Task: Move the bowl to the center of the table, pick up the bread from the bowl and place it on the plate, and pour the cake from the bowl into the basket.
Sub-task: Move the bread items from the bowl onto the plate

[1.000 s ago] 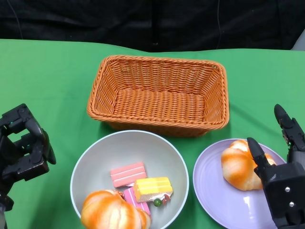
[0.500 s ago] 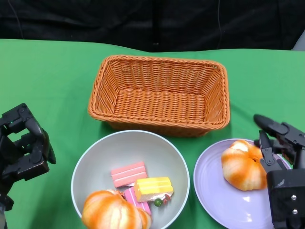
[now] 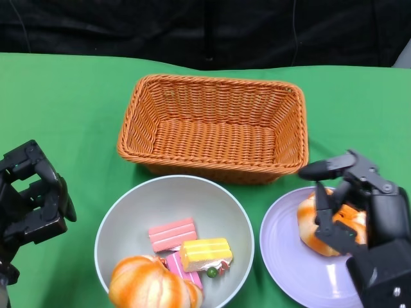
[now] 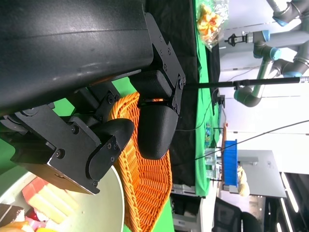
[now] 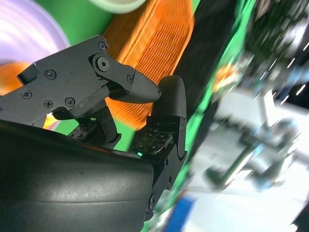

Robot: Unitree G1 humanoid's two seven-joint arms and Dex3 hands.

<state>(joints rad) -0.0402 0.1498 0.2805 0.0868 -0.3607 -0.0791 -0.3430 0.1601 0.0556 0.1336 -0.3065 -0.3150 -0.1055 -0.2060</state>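
Where visible, green tablecloth (image 3: 64, 96), black backdrop (image 3: 192, 29)

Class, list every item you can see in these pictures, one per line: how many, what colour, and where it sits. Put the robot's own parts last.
Woven wicker basket: one, orange, behind the bowl.
Round bowl: one, pale grey-green, front centre.
Round plate: one, lilac, right of the bowl.
Glazed bread roll on the plate: one, orange and white.
Glazed bread roll in the bowl: one, orange and white, near rim.
Cake pieces: about three, pink and yellow, in the bowl.
Tablecloth: one, green.
Left hand: black, left of the bowl, holding nothing.
Right hand: black, fingers over the plate's roll.
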